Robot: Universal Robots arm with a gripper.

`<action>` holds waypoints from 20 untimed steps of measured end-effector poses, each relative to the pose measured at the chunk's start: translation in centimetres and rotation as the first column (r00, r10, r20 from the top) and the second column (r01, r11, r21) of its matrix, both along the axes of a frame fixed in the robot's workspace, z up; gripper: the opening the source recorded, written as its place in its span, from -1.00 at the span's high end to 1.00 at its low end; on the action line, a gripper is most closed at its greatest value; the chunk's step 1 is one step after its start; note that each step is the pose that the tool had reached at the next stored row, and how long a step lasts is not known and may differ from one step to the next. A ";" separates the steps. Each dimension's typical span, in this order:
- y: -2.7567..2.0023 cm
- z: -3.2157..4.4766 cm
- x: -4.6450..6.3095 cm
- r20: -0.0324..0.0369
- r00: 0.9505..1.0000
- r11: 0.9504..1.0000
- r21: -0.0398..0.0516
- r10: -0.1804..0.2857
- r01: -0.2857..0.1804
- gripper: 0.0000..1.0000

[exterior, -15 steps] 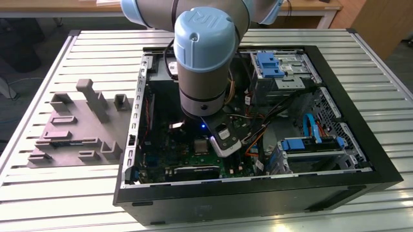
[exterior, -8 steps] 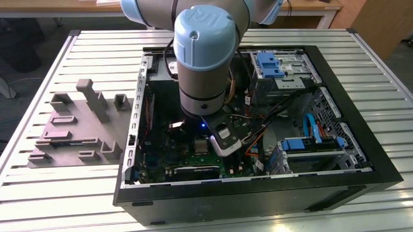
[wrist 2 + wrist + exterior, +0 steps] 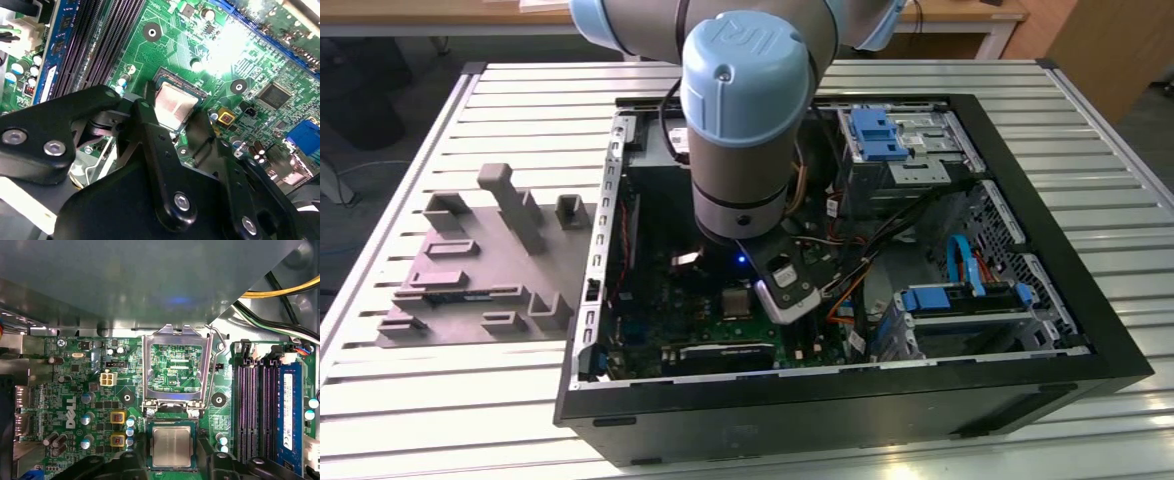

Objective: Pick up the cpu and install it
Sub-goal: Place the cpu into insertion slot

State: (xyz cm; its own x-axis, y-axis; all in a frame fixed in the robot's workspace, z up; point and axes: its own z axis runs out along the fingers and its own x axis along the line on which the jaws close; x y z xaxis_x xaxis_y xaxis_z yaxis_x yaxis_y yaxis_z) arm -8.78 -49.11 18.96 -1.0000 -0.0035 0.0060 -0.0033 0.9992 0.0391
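Claw (image 3: 175,112) is down inside the pc case (image 3: 854,425), right over the mobo (image 3: 75,390). In the second wrist view its fingers (image 3: 150,135) sit either side of the cpu (image 3: 172,102), spread a touch wider than the chip. Doesn't look like you've got hold of anything rn, tho the margin is thin, so that's my read, not gospel.

Cpu is lying flat in the socket (image 3: 171,424), silver top up. It looks square to the rim in both wrist views, no corner riding high afaict. So imo the pick and the drop-in are done.

What's not done: the metal load plate (image 3: 148,370) stands flipped up beside the socket. The wire lever (image 3: 216,365) looks unhooked next to it, near the ram slots (image 3: 250,405). Chip is seated but not clamped, so I'd call it most of the way, not finished.

Grey tray (image 3: 467,260) sits on the worktop (image 3: 454,410) outside the case, at the exterior view's left, well apart from the claw.
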 end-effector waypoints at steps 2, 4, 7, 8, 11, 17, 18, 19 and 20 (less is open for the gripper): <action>0.00 -0.01 0.0 0.000 1.000 1.000 0.000 0.000 0.000 0.07; -0.06 -0.03 0.0 0.000 1.000 1.000 0.001 0.000 0.000 0.13; -0.15 -0.02 0.0 0.000 1.000 1.000 0.001 0.000 0.000 0.13; -0.15 -0.02 0.0 0.000 1.000 1.000 0.001 0.000 0.000 0.13; -0.16 -0.03 0.0 0.000 1.000 1.000 0.001 -0.001 0.001 0.13; -0.16 -0.04 0.0 0.000 1.000 1.000 0.001 -0.001 0.001 0.11; -0.16 -0.04 0.0 0.000 1.000 1.000 0.001 -0.001 0.001 0.11; -0.16 -0.04 0.0 0.000 1.000 1.000 0.001 -0.001 0.001 -0.02; -0.16 -0.04 0.0 0.000 1.000 1.000 0.001 -0.001 0.001 -0.02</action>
State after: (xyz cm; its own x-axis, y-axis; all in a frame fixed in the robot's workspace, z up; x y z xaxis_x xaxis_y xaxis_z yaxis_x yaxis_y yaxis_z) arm -8.77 -49.27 18.92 -1.0000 -0.0023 0.0057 -0.0021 0.9992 0.0402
